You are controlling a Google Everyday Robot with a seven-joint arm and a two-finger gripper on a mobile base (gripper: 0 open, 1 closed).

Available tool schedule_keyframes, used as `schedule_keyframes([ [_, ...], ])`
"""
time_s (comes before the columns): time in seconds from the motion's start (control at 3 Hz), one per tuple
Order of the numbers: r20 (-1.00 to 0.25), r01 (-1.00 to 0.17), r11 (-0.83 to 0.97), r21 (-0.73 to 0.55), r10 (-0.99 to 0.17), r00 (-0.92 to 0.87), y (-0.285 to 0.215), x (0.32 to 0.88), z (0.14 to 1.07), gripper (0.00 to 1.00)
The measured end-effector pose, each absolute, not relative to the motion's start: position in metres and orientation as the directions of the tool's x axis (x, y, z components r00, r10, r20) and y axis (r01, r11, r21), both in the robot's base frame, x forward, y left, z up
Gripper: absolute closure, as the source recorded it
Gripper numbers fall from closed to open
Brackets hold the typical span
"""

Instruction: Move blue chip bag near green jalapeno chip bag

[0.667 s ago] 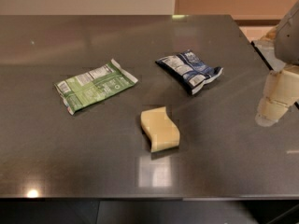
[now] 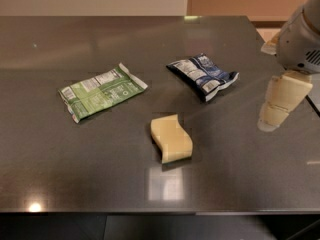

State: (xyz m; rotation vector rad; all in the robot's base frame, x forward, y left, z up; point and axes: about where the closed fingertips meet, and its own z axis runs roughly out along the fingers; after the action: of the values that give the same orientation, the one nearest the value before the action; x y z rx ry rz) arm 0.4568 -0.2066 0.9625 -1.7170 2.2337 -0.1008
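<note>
The blue chip bag (image 2: 203, 75) lies crinkled on the dark table, right of centre, label side up. The green jalapeno chip bag (image 2: 101, 91) lies flat on the left part of the table, well apart from the blue bag. My gripper (image 2: 274, 118) hangs at the right edge of the view, pointing down over the table's right side. It is to the right of the blue bag and a little nearer the front, not touching it, with nothing seen in it.
A pale yellow wavy sponge (image 2: 171, 138) lies in front of and between the two bags. The dark table (image 2: 75, 174) ends at a front edge near the bottom and a right edge just behind the arm (image 2: 300, 39).
The gripper and arm have shifted a little to the left, toward the blue bag. The bags and the sponge have not moved.
</note>
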Motion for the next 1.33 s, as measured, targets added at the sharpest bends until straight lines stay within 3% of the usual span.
schedule_keyframes([
  [1.33, -0.342, -0.876, 0.399, -0.271, -0.89, -0.3, -0.177, 0.577, 0.902, 0.0],
])
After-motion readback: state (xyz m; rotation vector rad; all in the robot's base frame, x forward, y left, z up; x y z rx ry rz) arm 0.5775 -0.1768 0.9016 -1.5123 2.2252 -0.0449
